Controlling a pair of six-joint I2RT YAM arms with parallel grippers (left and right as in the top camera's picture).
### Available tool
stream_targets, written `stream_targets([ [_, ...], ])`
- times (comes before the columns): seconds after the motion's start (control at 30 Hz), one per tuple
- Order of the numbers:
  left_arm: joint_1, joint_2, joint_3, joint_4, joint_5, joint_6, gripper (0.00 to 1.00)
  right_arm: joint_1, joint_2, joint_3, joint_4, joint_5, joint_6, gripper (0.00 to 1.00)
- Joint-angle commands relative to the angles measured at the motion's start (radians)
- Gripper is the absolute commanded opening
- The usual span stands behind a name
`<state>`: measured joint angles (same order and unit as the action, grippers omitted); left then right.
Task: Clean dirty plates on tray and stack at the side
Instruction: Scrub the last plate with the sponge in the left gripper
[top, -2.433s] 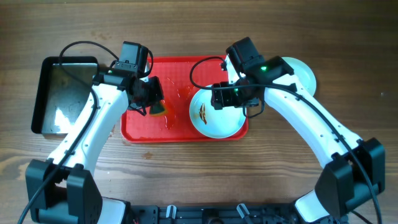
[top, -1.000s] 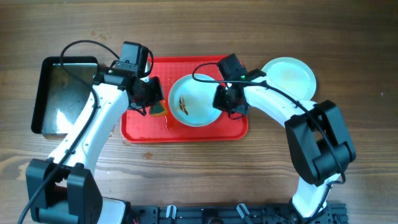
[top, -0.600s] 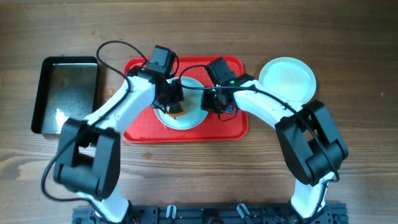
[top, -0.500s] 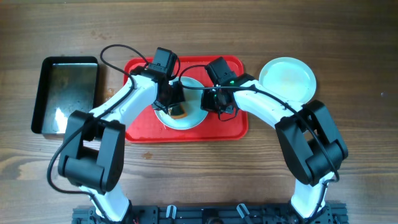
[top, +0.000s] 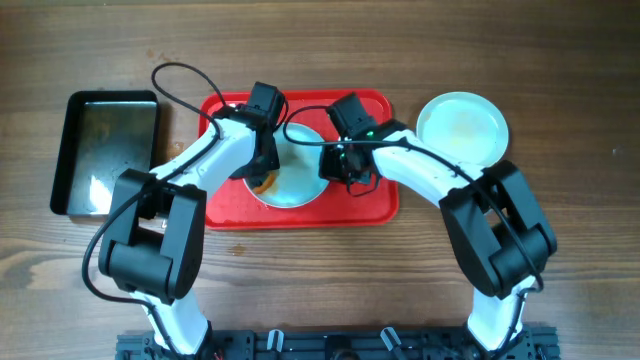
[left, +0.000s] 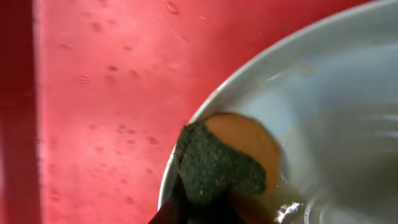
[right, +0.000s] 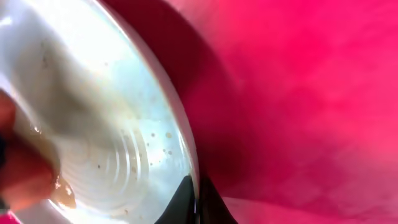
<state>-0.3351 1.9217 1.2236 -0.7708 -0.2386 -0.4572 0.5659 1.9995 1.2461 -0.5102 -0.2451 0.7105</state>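
Note:
A pale mint-white plate (top: 300, 178) lies on the red tray (top: 352, 212), left of its middle. My right gripper (top: 338, 166) is shut on this plate's right rim; in the right wrist view both fingertips (right: 184, 202) pinch the thin rim of the plate (right: 99, 118), whose inside shows small brown specks. My left gripper (top: 264, 176) is shut on a green-and-orange sponge (left: 219, 163), which presses on the left inner edge of the plate (left: 336, 106). A second plate (top: 462, 126) rests on the table right of the tray.
A black metal pan (top: 106, 150) stands on the wooden table left of the tray. Water drops dot the tray's surface (left: 106, 93). Both arms reach over the tray, and black cables loop over its far edge.
The left arm came down onto the plate. Over the last half second it drew the sponge from mid-plate to the left rim. The right gripper has closed.

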Motion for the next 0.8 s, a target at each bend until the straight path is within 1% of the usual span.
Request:
stream_targets([
  [0.0,0.018,-0.018,0.083,-0.02,-0.191,0.008,0.04,-0.007,0.063,-0.031,-0.03,0.049,-0.001,0.05],
  [0.07,-0.002,-0.064,0.13,-0.018,-0.114,0.008,0.04,-0.007,0.063,-0.031,-0.03,0.048,-0.001,0.04],
  [0.1,-0.011,-0.09,0.135,-0.004,-0.015,0.009,0.04,-0.007,0.063,-0.031,-0.027,0.042,-0.001,0.04],
  [0.23,-0.014,-0.068,0.126,-0.025,0.188,0.008,0.04,-0.007,0.063,-0.031,-0.025,0.031,-0.001,0.04],
  [0.3,-0.02,-0.039,0.091,-0.023,0.37,0.008,0.04,-0.007,0.063,-0.031,-0.022,0.015,-0.001,0.04],
  [0.33,-0.029,-0.024,0.069,-0.019,0.423,0.008,0.04,-0.007,0.063,-0.031,-0.018,0.015,-0.001,0.04],
  [0.43,-0.063,0.017,-0.002,0.01,0.432,0.004,0.04,-0.007,0.063,-0.031,-0.018,0.015,-0.001,0.04],
  [0.47,-0.066,0.024,-0.02,0.015,0.424,0.005,0.04,-0.007,0.063,-0.031,-0.019,0.014,-0.001,0.04],
  [0.53,-0.062,0.028,-0.028,0.001,0.313,0.005,0.04,-0.007,0.063,-0.031,-0.021,0.012,-0.002,0.04],
  [0.67,-0.009,0.027,-0.026,-0.043,-0.051,0.004,0.04,-0.008,0.063,-0.031,-0.026,0.012,-0.004,0.04],
  [0.73,0.002,0.024,-0.024,-0.057,-0.15,0.004,0.04,-0.008,0.063,-0.031,-0.025,0.012,-0.004,0.04],
  [0.77,0.006,0.016,-0.024,-0.061,-0.229,0.004,0.04,-0.008,0.063,-0.031,-0.024,0.012,-0.004,0.05],
])
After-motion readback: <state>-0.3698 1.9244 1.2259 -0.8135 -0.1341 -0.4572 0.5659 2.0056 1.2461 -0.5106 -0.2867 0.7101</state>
